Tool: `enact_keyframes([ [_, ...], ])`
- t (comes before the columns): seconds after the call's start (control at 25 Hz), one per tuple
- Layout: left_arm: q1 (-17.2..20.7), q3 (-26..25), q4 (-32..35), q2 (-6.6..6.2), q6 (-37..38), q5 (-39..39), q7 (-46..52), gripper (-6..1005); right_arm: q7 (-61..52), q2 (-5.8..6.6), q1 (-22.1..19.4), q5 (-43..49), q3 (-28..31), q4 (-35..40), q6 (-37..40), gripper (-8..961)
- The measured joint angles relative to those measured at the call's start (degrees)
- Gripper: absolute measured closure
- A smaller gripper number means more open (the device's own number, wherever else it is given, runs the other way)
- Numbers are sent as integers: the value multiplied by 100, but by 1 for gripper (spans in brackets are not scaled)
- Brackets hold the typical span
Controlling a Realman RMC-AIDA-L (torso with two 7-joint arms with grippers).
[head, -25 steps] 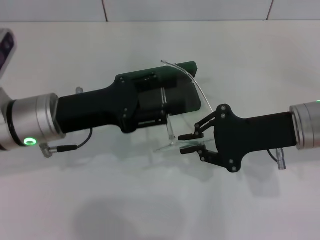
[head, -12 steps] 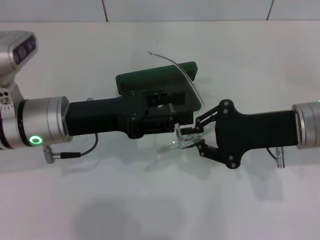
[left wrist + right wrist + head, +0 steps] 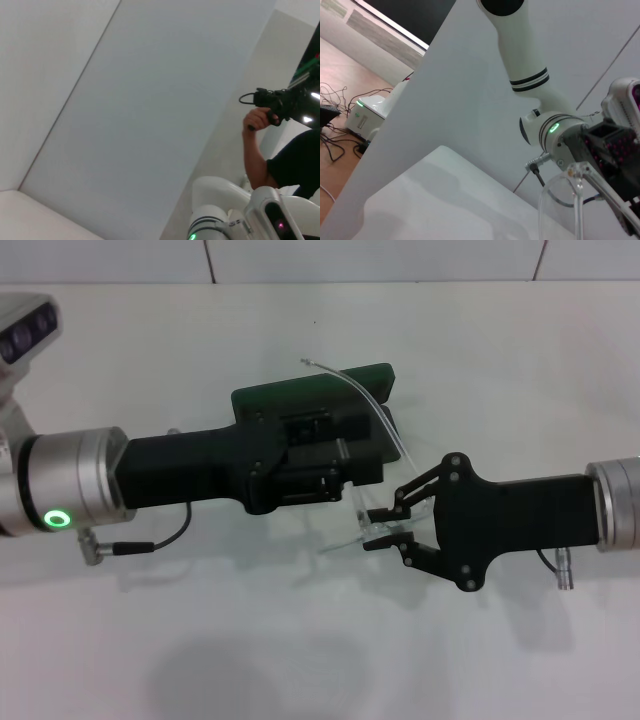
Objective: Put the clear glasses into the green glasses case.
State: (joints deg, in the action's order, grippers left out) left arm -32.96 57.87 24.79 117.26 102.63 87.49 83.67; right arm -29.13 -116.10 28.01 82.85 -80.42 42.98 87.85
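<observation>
The green glasses case (image 3: pixel 305 395) lies open at mid-table, and much of it is hidden under my left gripper (image 3: pixel 352 468), which hovers over its right part. The clear glasses (image 3: pixel 362 528) hang just right of and nearer than the case. Their front is pinched in my right gripper (image 3: pixel 377 527), which is shut on them. One thin clear arm (image 3: pixel 372 400) arcs up over the case. In the right wrist view a clear lens rim (image 3: pixel 576 192) shows close up, with the left gripper (image 3: pixel 615 150) behind it.
The white table (image 3: pixel 300 640) spreads all around, with a tiled wall edge at the far side. The left wrist view shows a wall, part of a white robot arm and a person (image 3: pixel 280 160) holding a camera.
My left gripper pushed right over the case, then drew back a little. My right gripper rose toward the case with the glasses, then dropped slightly right and nearer.
</observation>
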Motion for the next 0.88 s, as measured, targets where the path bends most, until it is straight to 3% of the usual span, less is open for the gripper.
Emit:
enact_keyframes([
  [0.56,267,-107,9,-30,-74,-84,-295,297,158,0,-75,-81,2,-18,99,834],
  [0.88,160,-26,-31,55,-71,73,-300,297,161,0,-66,-85,-29,-25,102,836],
])
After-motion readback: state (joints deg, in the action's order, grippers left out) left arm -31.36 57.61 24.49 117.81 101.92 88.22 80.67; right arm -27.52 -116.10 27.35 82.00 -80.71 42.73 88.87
